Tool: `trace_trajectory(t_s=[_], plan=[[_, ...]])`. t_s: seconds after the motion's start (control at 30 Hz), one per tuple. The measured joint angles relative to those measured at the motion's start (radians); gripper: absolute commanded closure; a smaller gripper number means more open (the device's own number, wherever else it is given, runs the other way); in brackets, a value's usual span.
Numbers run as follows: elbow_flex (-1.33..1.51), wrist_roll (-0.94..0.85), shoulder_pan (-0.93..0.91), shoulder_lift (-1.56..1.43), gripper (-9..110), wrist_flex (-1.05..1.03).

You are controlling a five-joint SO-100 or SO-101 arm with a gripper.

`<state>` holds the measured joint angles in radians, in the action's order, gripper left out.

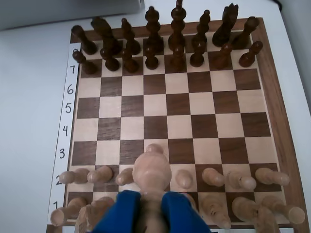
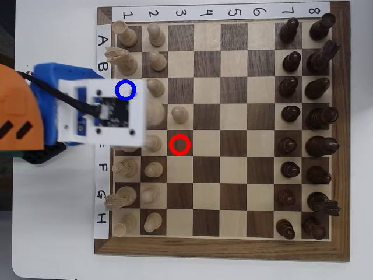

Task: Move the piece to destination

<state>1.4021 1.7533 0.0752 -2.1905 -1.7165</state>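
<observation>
Below the wrist camera, the gripper (image 1: 151,208) entered from the bottom edge, its two blue fingers (image 1: 121,211) closed on either side of a pale cream piece (image 1: 151,174). That piece's rounded head loomed large over the near rows of the chessboard (image 1: 272,63), between ranks 2 and 3 as the side labels showed. Other cream pieces (image 1: 214,177) lay along the two near rows, looking tilted through the lens, and one small pawn (image 1: 183,178) stood just right of the held piece. Dark brown pieces (image 1: 153,36) filled the two far rows. The middle squares were bare.

From the overhead view, the arm (image 2: 17,114) came in from the left, its orange body and blue-and-white camera block (image 2: 102,114) covering the first column around rows C to E. The held piece (image 2: 154,112) showed just beyond the block's right edge, in column 2 at row D. A blue ring (image 2: 125,89) marked the dark square at C1, partly beside the block's upper corner. A red ring (image 2: 180,144) marked the dark square at E3. One cream pawn (image 2: 180,114) stood at D3, just right of the held piece. The gripper's fingers were hidden under the block in this view.
</observation>
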Motion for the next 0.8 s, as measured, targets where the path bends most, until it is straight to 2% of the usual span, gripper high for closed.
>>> trace_trajectory(t_s=[0.33, 0.8], plan=[[0.256, 0.000, 0.086, -0.184, 101, 0.000], [0.454, 0.000, 0.195, -0.299, 101, 0.000]])
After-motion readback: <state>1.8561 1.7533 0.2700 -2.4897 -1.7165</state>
